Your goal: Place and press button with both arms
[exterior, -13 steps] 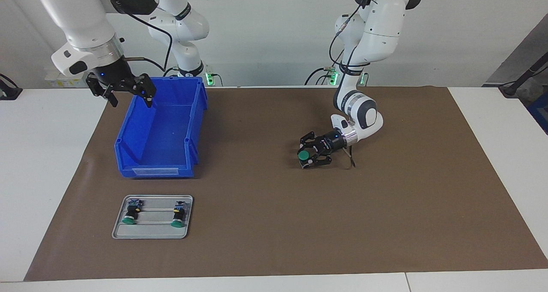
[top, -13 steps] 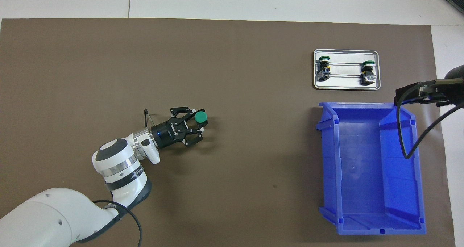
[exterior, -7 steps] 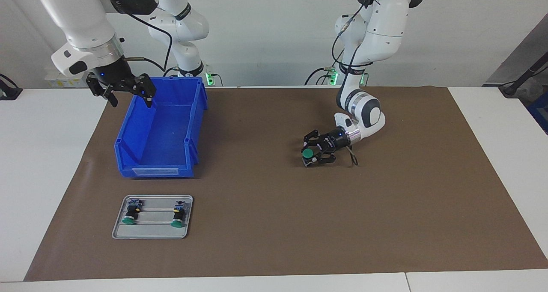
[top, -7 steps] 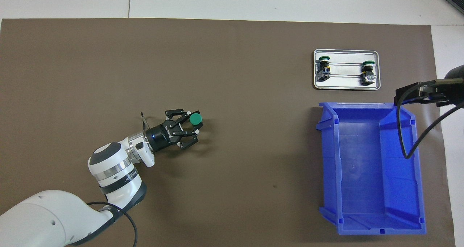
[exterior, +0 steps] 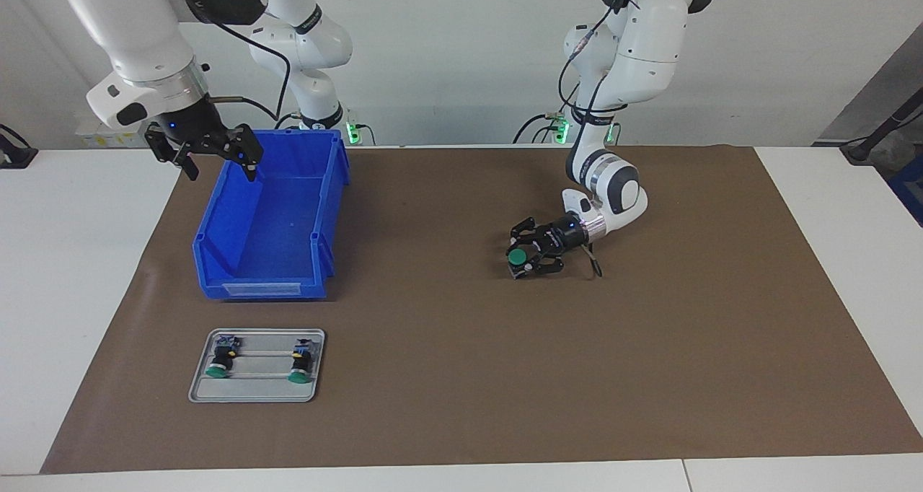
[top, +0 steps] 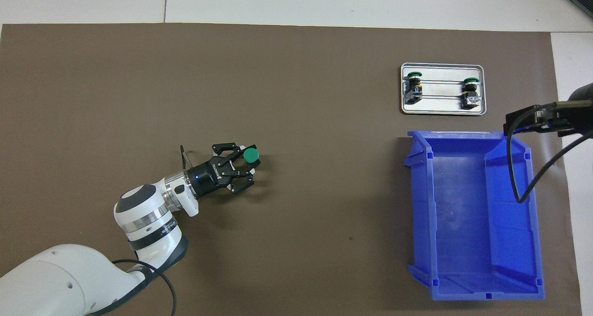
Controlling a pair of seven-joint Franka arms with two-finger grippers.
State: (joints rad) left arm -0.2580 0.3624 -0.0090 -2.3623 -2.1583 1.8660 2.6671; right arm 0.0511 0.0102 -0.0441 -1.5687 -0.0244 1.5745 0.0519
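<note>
Low over the brown mat (exterior: 461, 376), the left gripper (exterior: 525, 258) (top: 248, 165) is clamping its fingers on the button (exterior: 515, 258) (top: 251, 155), whose round green cap is showing between the black fingers while the body beneath is pointing down toward the mat. Whether the button's base is touching the mat cannot be told from either view. The left arm (exterior: 613, 189) (top: 143, 214) is bending down from its base so that the gripper is lying nearly level, its fingers pointing toward the right arm's end of the table.

Toward that end, the right gripper (exterior: 216, 161) is hanging in the air with its fingers spread apart, holding nothing, over the rim of the blue bin (exterior: 270, 221) (top: 472, 214) on the side farther from the robots; the right arm (exterior: 137, 30) is waiting there. In the overhead view only a dark piece of that arm with its looping cable is showing by the bin.

Just beside the bin, farther from the robots, a small grey tray (exterior: 256, 392) (top: 442, 111) is lying on the mat. Two more green-capped buttons are lying on their sides in it, well apart from each other, one (exterior: 218, 362) (top: 413, 85) at each end (exterior: 298, 366) (top: 470, 91), caps turned away from the robots. The held button is sitting well apart from both bin and tray, near the middle of the mat.
</note>
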